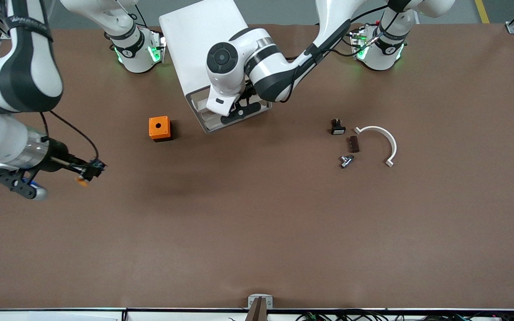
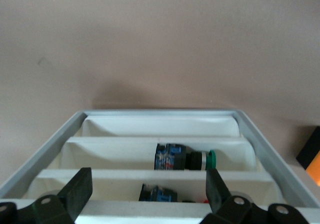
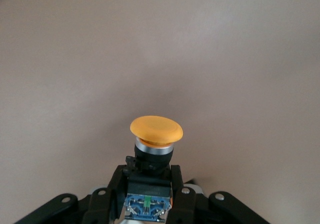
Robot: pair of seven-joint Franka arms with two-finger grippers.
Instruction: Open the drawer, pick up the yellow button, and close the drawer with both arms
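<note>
- At the left edge of the frame, the right end effector (image 1: pixel 88 171) hangs over bare brown table (image 1: pixel 257 232), its fingers clamped on the black body of the button (image 3: pixel 156 134), orange cap pointing away from the wrist.
- Mid-frame and to the right, an orange cube (image 1: pixel 160 128), a small black-and-white part (image 1: pixel 337 127) and a white curved bracket (image 1: pixel 379 142) lie untouched.
- At upper centre, the left end effector (image 1: pixel 239 110) sits at the cabinet's (image 1: pixel 203 44) front, fingers spread wide above the drawer (image 2: pixel 160 126), which appears to stand pulled out.
- The taking looks done; closing is judged the step in hand.
- Next move likely calls for the left arm to push the drawer front squarely home.
</note>
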